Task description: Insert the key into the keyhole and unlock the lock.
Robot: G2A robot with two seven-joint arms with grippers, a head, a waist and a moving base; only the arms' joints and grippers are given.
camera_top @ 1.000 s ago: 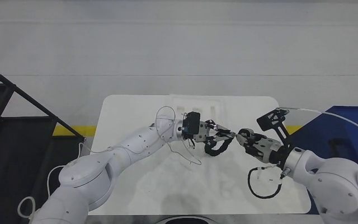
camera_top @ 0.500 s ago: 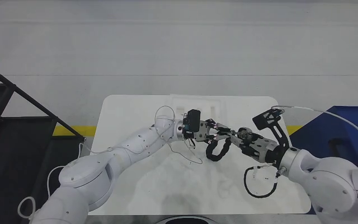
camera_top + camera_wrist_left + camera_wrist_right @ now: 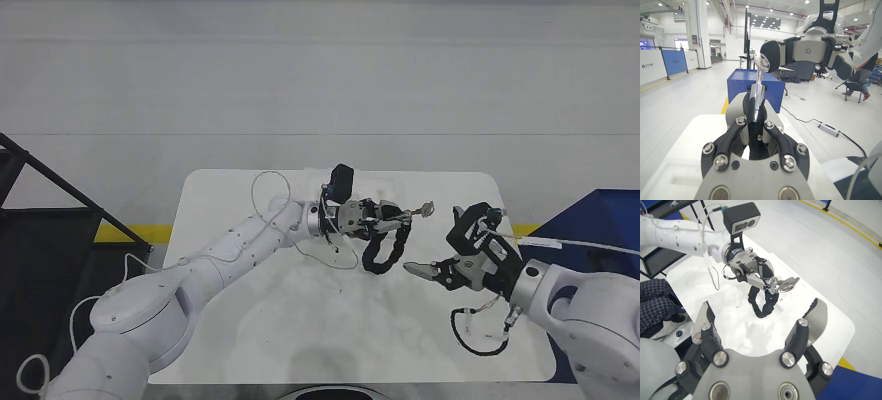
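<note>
My left gripper (image 3: 385, 215) is shut on the chrome cylinder of the lock (image 3: 757, 102), holding it above the middle of the white table (image 3: 250, 330). The silver key (image 3: 425, 209) sits in the keyhole and sticks out toward the right arm. The lock's black cable loop (image 3: 385, 250) hangs below the cylinder. My right gripper (image 3: 425, 270) is open and holds nothing, a short way in front of the key and apart from it. In the right wrist view the key (image 3: 789, 285) and lock (image 3: 772, 283) lie beyond the right gripper (image 3: 762, 309). Its dark pads (image 3: 770, 56) stop short of the key head (image 3: 762, 64).
A shallow white moulded tray (image 3: 350, 185) lies at the table's back edge behind the lock. A blue cabinet (image 3: 610, 215) stands off the right side, a black frame (image 3: 40, 190) off the left. A black cable loop (image 3: 475, 335) hangs under the right wrist.
My right gripper has let go of the key, opened and drawn back toward the table's front right. The left arm has swung the lock, with the key in it, toward the back of the table.
</note>
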